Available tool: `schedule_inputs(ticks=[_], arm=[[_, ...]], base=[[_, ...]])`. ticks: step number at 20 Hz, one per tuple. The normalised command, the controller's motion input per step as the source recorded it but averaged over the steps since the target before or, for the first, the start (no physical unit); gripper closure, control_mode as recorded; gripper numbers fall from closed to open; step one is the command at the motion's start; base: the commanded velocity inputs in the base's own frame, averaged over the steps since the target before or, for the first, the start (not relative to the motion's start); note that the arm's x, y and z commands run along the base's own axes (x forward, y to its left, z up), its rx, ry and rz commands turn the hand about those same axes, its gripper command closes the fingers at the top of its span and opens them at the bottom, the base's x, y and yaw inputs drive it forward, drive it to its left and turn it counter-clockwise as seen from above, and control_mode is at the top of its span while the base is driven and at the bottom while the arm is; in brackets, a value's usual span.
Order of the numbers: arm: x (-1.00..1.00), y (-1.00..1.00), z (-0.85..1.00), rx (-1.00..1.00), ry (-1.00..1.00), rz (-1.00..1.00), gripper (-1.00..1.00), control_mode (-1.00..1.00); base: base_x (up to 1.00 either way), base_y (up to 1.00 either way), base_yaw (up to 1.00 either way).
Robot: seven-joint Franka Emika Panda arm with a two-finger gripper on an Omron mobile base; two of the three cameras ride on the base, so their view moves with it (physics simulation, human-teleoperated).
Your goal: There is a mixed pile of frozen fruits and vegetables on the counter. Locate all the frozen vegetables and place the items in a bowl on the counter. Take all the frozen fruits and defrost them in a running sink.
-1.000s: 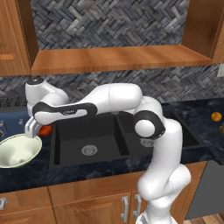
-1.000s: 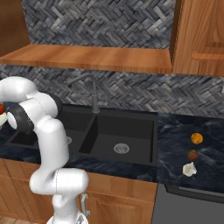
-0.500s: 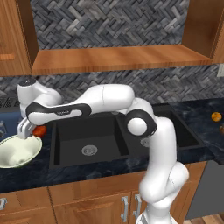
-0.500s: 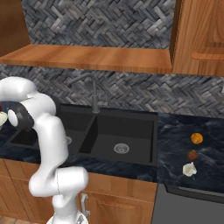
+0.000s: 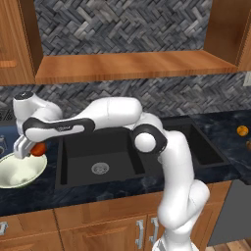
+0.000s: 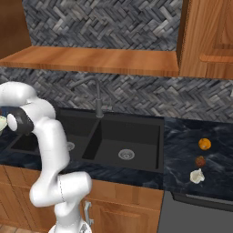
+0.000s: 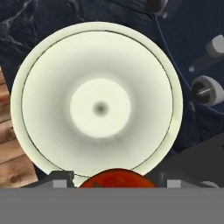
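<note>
Tomato (image 5: 38, 148) sits pinched between the jaws of the gripper (image 5: 30, 149), hanging just above the bowl (image 5: 14, 182) at the far left end of the tabletop (image 5: 98, 193). In the hand view the red ball (image 7: 117, 179) shows at six o'clock, with the bowl's cream inside (image 7: 52, 78) spread beneath it and nothing lying in it yet.

Over the last second the arm has swung leftward and down, carrying the tomato from the sink's (image 5: 122, 152) left edge to a spot over the bowl, by its rim at about two o'clock as the left base view shows it. The jaws have barely altered their hold through that sweep, so the grip looks steady and no release has begun.

That puts the first vegetable one step from delivery: a little more travel toward the bowl's centre, then letting go, should land it inside. Dropped here, it may strike near the rim and roll out.

Across the sink, on the right stretch of tabletop, the rest of the pile waits: orange fruit (image 6: 205, 144), a darker reddish piece (image 6: 200, 160) just below it, and the garlic (image 6: 196, 176) nearest the front edge. Water is not visibly running from the faucet (image 6: 98, 98).
</note>
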Motion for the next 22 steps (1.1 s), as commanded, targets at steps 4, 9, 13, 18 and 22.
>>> schedule_inputs(ticks=[4,9,13,18,22], arm=[[0.02,0.17,-0.17,0.00,0.03,0.00,1.00,-1.00],[0.02,0.15,-0.20,0.00,0.02,0.00,1.00,-1.00],[0.03,0.15,-0.24,0.00,0.00,0.00,1.00,-1.00],[0.05,0.15,-0.21,0.00,0.00,0.00,1.00,-1.00],[0.05,0.15,-0.19,0.00,0.00,0.00,1.00,-1.00]], base=[[0.00,0.00,0.00],[0.00,0.00,0.00],[0.00,0.00,0.00],[0.00,0.00,0.00],[0.00,0.00,0.00]])
